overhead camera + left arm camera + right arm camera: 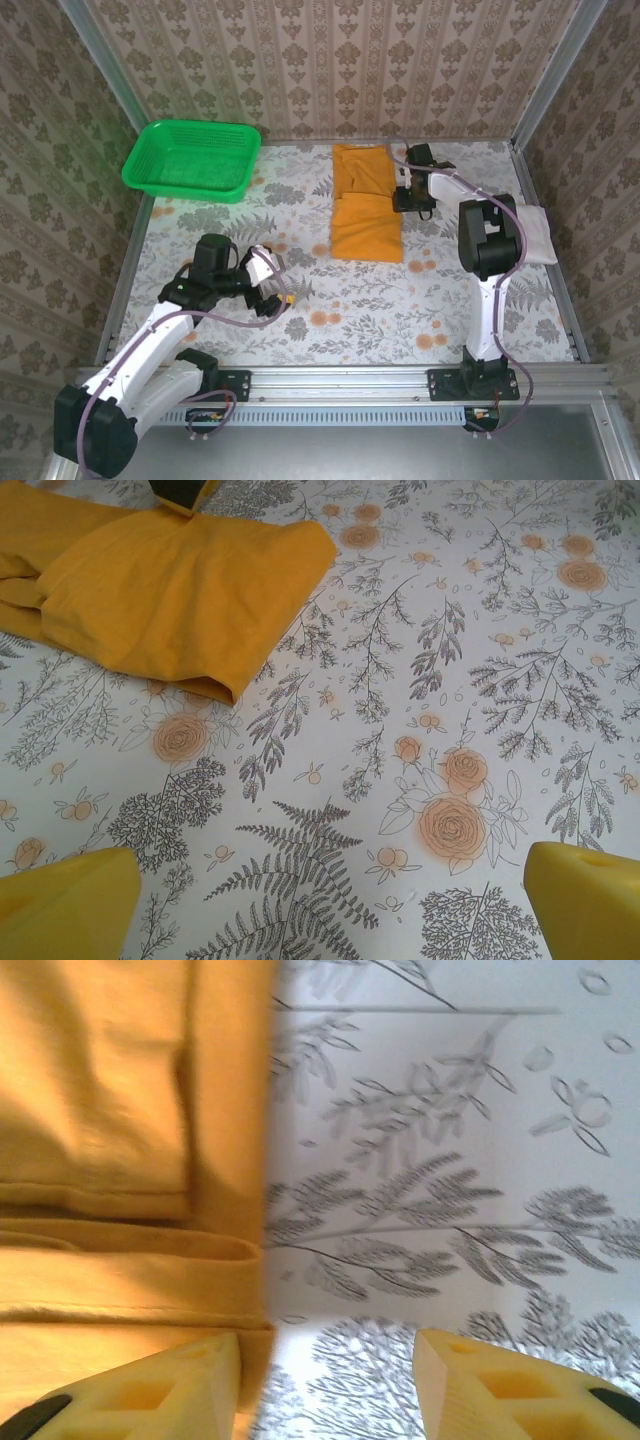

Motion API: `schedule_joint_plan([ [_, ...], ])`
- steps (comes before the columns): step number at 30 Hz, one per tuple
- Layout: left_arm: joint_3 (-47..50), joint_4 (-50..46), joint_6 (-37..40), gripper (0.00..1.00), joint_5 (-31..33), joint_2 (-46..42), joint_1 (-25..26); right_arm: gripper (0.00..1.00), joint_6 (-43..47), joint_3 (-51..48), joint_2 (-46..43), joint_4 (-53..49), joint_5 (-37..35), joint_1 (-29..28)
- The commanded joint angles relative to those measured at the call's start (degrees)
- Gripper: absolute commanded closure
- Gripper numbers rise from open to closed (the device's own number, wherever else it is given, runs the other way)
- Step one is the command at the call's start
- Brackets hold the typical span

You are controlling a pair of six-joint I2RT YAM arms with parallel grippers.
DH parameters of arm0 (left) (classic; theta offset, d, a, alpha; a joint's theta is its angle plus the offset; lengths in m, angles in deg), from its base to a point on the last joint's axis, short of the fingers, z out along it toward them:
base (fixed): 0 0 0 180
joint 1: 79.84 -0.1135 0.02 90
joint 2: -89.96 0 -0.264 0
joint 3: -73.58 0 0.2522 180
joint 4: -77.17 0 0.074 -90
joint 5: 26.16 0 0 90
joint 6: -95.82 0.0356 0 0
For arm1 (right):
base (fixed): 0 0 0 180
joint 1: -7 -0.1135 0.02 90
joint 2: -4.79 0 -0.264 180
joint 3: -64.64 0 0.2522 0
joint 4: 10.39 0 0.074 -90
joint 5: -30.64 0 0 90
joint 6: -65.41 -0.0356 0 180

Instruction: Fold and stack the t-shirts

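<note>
Your left arm (150,345) and right arm (487,300) look alike: smooth white shells for the links and chunky black housings at the joints. Each one stands on a black bracket (480,382). A thin greyish-purple cable (220,318) loops loosely along each arm. On the right pincer (330,1385) you see yellow plastic fingers (500,1385). They are wedge-shaped, with moulded rectangular recesses and a black patch at the outer edge. Your left pincer (320,910) carries the same yellow tips, blunt-cornered and matte, with a shallow dimple on one.
</note>
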Motion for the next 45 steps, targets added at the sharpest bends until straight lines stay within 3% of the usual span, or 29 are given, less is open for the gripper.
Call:
schedule_joint_plan([
  [1, -0.1, 0.6, -0.2, 0.00, -0.7, -0.9, -0.6, 0.44, 0.9, -4.7, -6.9, 4.9, 2.7, -0.8],
  [6, -0.1, 1.2, -0.2, 0.00, -0.7, -1.0, -0.7, 0.32, 9.3, -13.0, -15.8, 14.5, 5.7, -1.6],
  [11, 0.1, 2.1, -0.6, 0.00, -1.5, -1.0, -1.0, 0.19, 26.3, -23.5, -25.1, 23.0, 7.3, -6.2],
  [17, 0.1, 2.9, -1.7, 0.00, -1.6, -0.9, -1.1, 0.10, 45.0, -30.4, -31.6, 18.3, 11.3, -13.4],
  [21, 0.5, 2.9, -1.7, 0.00, -1.2, -0.9, -1.4, 0.12, 55.0, -35.9, -34.3, 15.9, 12.5, -18.3],
  [26, 0.6, 3.0, -1.5, 0.00, -2.0, 0.0, -1.4, 0.20, 55.0, -37.7, -33.5, 14.0, 11.0, -22.2],
  [33, 0.1, 2.6, -1.2, 0.00, -2.3, 1.1, -1.7, 0.33, 55.6, -35.2, -28.0, 15.0, 8.4, -22.2],
  [37, -0.2, 2.0, -1.0, 0.00, -2.3, 1.1, -1.9, 0.37, 56.1, -33.2, -24.4, 14.4, 8.0, -22.1],
  [45, 0.6, 2.1, -1.0, 0.00, -1.9, 0.4, -2.0, 0.41, 56.0, -31.0, -19.5, 15.1, 0.4, -22.1],
])
